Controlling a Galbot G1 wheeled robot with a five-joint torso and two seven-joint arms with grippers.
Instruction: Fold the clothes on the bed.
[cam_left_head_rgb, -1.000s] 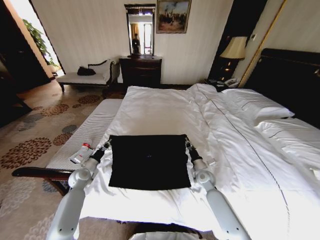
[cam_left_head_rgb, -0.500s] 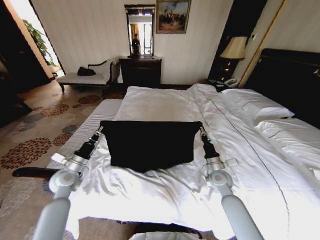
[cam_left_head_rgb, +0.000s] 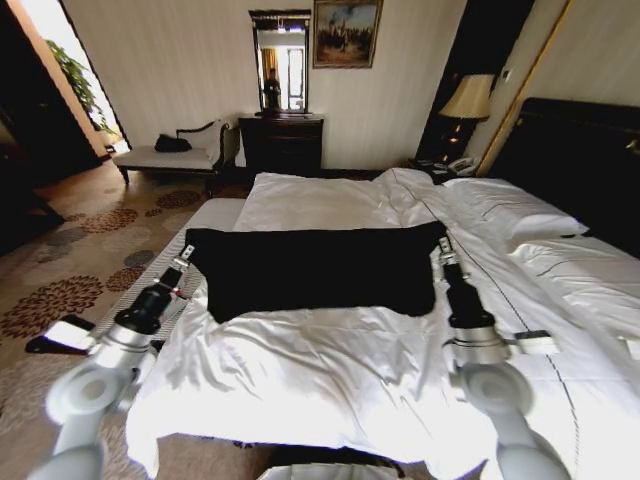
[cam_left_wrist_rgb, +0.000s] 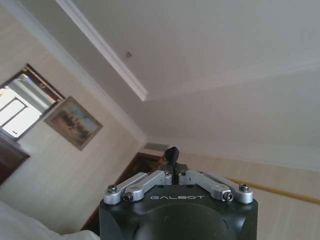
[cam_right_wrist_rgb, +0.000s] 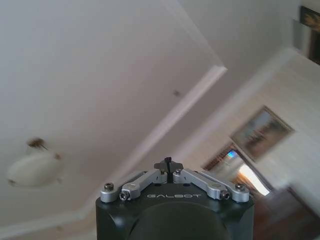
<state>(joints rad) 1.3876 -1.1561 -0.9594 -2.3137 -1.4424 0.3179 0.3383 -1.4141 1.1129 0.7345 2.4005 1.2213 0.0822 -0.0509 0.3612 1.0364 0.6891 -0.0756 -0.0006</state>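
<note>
While we hold the T-shirt (cam_left_head_rgb: 315, 270) stretched above the bed (cam_left_head_rgb: 340, 370), left gripper (cam_left_head_rgb: 186, 256) at nine o'clock, right gripper (cam_left_head_rgb: 441, 248) at three, jaws pinching its corners, folding seems midway.

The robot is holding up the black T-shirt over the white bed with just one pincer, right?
Not quite. The head view shows two: the left pincer and the right pincer each grip an end of the black T-shirt, stretched out over the white bed.

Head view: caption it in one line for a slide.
Left gripper and right gripper hold the black T-shirt stretched wide above the white bed.
</note>
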